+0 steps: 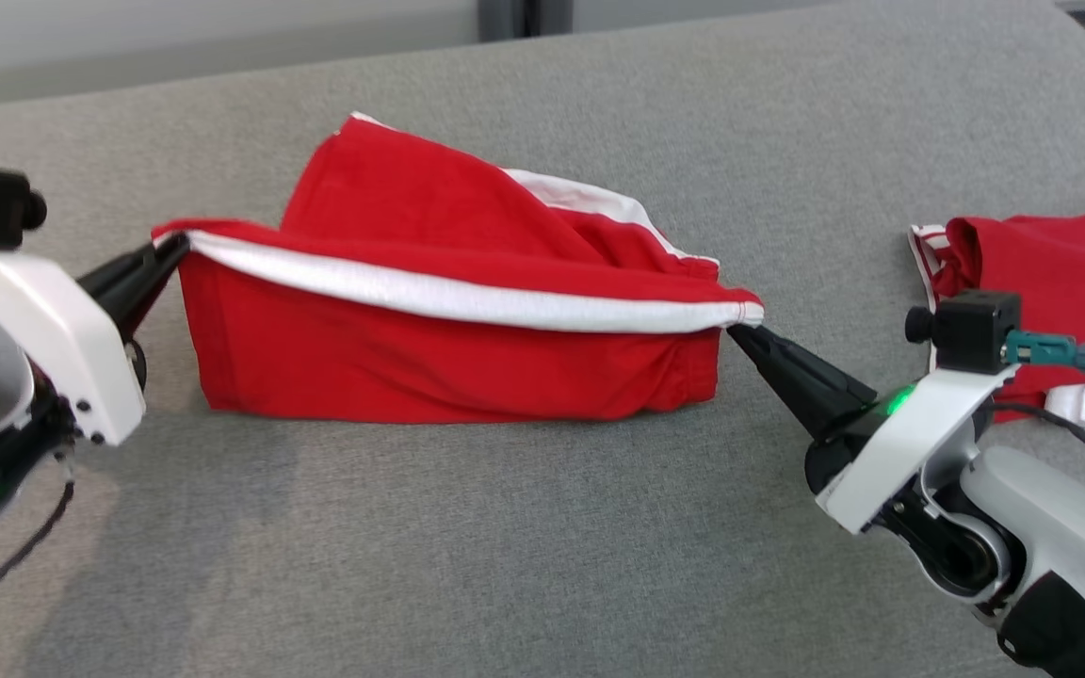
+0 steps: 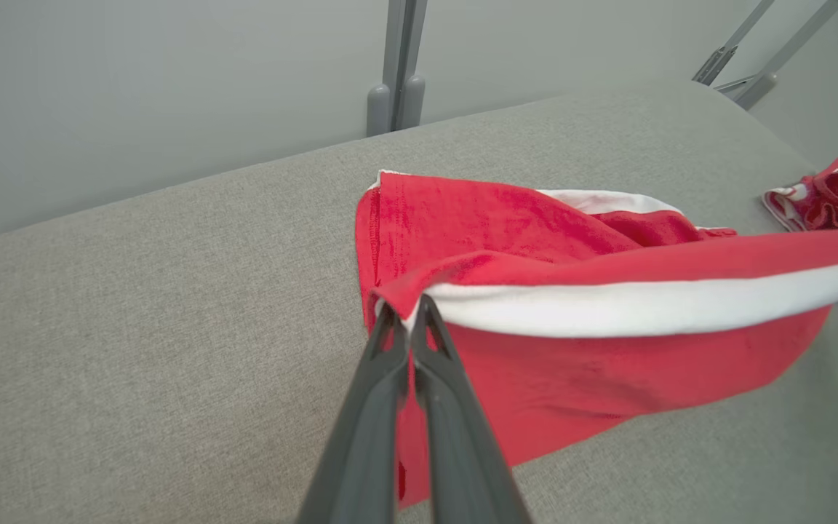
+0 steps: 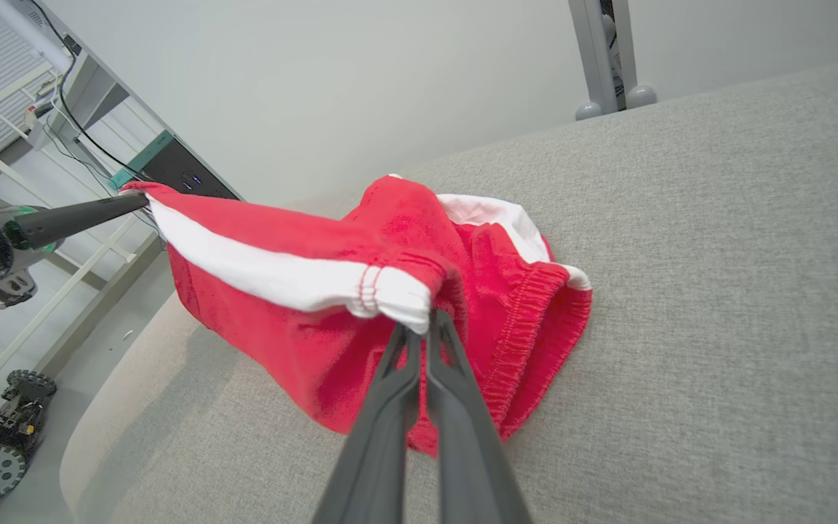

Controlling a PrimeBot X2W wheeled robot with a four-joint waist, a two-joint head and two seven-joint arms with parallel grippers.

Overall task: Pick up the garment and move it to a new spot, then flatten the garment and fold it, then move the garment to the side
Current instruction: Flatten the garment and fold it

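Left tool (image 1: 179, 245) and right tool (image 1: 736, 330), both clamped tight, each hold 1 end of the red garment (image 1: 448, 358), its long axis stretched left-right between them, lower part resting mid-scene on the grey surface (image 1: 505, 565).

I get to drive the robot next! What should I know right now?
Left gripper: shut on one end of the red shorts, at the white stripe.
Right gripper: shut on the other end of that stripe.
Shorts: the striped edge is held up and taut between the grippers, and the lower part rests on the grey cushion. A red jersey lies apart, on the robot's right.
Done: shorts gripped and raised.
Left: lay flat, fold, move aside.
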